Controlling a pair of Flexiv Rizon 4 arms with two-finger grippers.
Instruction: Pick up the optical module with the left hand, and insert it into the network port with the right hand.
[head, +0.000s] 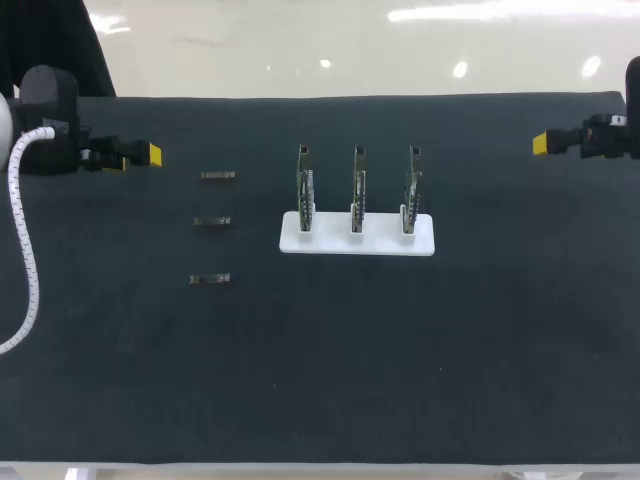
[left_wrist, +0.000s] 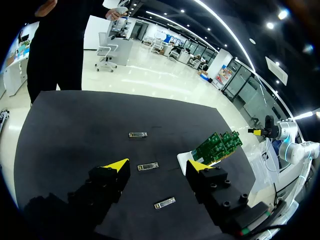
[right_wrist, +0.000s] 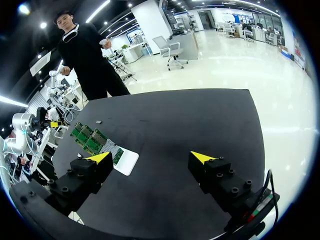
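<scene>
The left gripper (head: 150, 154) is hovering at the upper left of the head frame, over the left side of the table (head: 320, 380). Its fingers are standing wide apart and holding nothing, as its wrist view is showing. The right gripper (head: 541, 144) is hanging at the upper right, likewise spread wide and empty. Left of centre, three modules are lying flat in a column, well apart and untouched: the upper module (head: 217, 175), the middle module (head: 214, 222) and the lower module (head: 210, 279). Near them, at the frame's centre, a white base (head: 330, 243) is carrying three boards (head: 358, 185), all standing upright side by side. In the left wrist view the middle module is lying ahead of the gripper, in line with the gap between its fingers.
</scene>
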